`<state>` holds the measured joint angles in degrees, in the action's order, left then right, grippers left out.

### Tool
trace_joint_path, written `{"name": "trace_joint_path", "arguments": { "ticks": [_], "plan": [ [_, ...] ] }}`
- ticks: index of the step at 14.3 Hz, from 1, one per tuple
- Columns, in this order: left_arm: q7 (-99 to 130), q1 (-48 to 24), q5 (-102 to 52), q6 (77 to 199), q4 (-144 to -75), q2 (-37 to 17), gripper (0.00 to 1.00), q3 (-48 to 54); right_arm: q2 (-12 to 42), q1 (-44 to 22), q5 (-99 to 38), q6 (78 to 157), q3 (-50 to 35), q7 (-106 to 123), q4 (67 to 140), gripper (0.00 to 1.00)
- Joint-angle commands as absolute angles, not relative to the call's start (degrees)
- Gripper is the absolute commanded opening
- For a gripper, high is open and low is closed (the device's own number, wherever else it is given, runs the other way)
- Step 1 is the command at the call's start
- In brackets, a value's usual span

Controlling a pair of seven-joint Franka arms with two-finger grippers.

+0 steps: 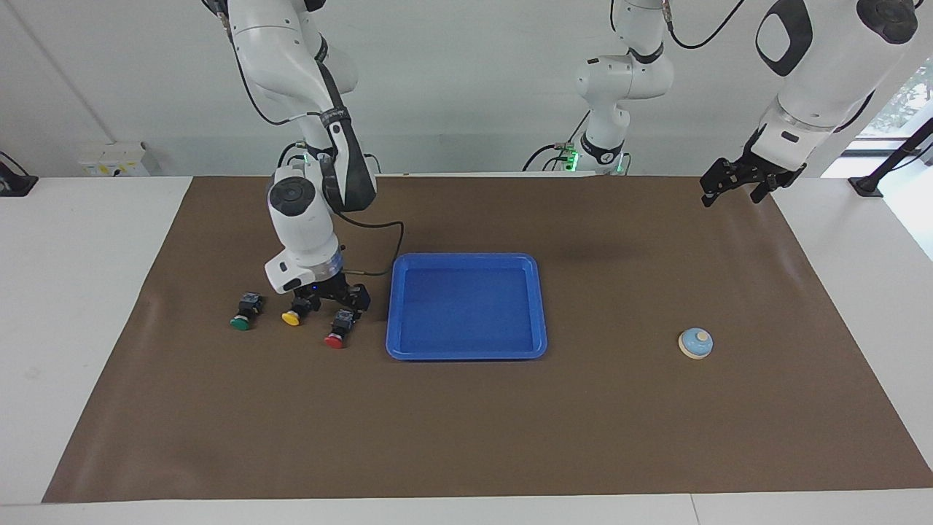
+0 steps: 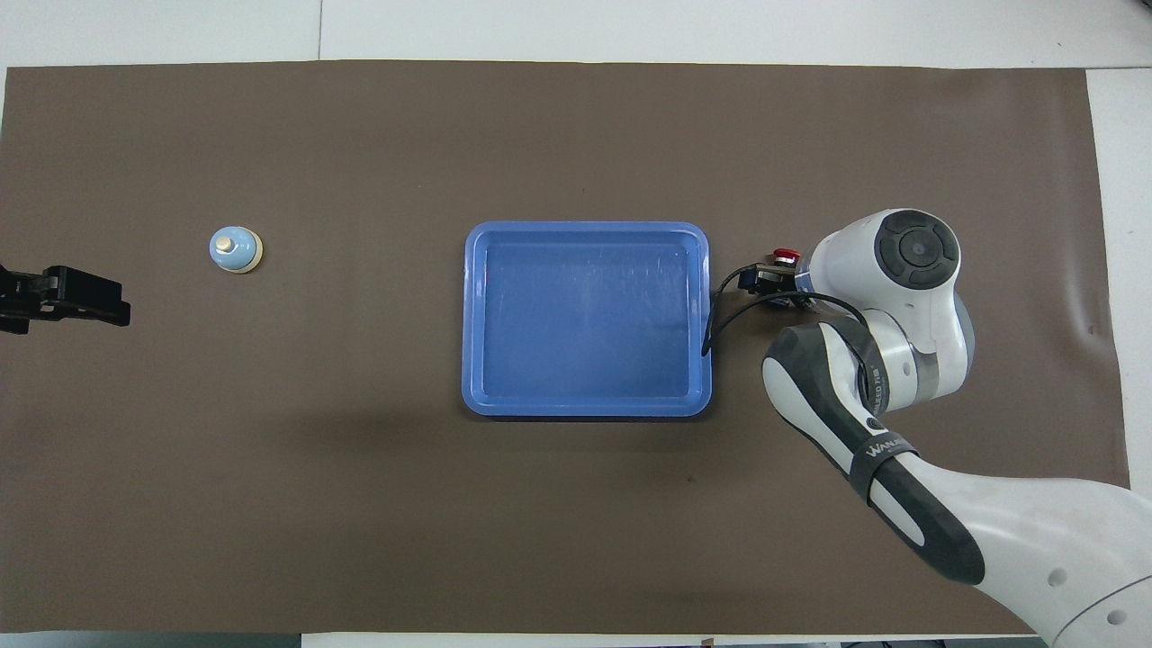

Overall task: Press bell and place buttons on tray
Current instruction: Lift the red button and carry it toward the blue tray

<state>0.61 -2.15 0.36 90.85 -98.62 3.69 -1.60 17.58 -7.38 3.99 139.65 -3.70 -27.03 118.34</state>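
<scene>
The blue tray [image 1: 466,258] [image 2: 585,228] lies mid-mat, with nothing in it. Green [image 1: 244,310], yellow [image 1: 295,312] and red [image 1: 339,328] buttons lie in a row beside it, toward the right arm's end. My right gripper [image 1: 342,297] [image 2: 765,281] is open and low over the red button's black body; I cannot tell whether it touches. From overhead only the red cap [image 2: 787,256] shows, as the arm hides the other two buttons. The bell [image 1: 695,343] [image 2: 235,248] stands toward the left arm's end. My left gripper [image 1: 732,188] [image 2: 67,304] waits open in the air at that end.
A brown mat [image 1: 466,437] covers the table, with white table edge around it. The right arm's black cable [image 2: 720,310] loops over the tray's rim on the buttons' side.
</scene>
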Motion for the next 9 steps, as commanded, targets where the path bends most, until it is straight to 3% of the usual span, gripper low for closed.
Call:
{"name": "trace_joint_path", "arguments": {
  "ticks": [1,3,4,6,8,9],
  "plan": [
    [-0.26,-2.20,-0.44,91.23,-98.35,3.87,1.00,-2.02,18.98,-7.38,5.36,140.01,-3.69,-29.18,116.63,1.00],
    [-0.26,-2.20,-0.44,91.23,-98.35,3.87,1.00,-2.02,19.07,-7.38,5.36,140.01,-3.69,-29.18,116.54,0.95],
    [-0.26,-2.20,-0.44,91.23,-98.35,3.87,1.00,-1.93,19.07,-7.38,5.45,140.01,-3.69,-29.44,116.54,0.88],
    [-0.26,-2.20,-0.44,91.23,-98.35,3.87,1.00,-2.02,19.33,-7.38,5.45,141.32,-3.69,-29.97,116.80,0.50],
    [-0.26,-2.20,-0.44,91.23,-98.35,3.87,1.00,-2.02,19.34,-7.38,5.45,141.42,-3.69,-31.54,116.81,0.00],
    [-0.26,-2.20,-0.44,91.23,-98.35,3.78,1.00,-2.02,19.34,-7.56,5.45,141.33,-3.69,-32.25,116.81,0.00]
  ]
}}
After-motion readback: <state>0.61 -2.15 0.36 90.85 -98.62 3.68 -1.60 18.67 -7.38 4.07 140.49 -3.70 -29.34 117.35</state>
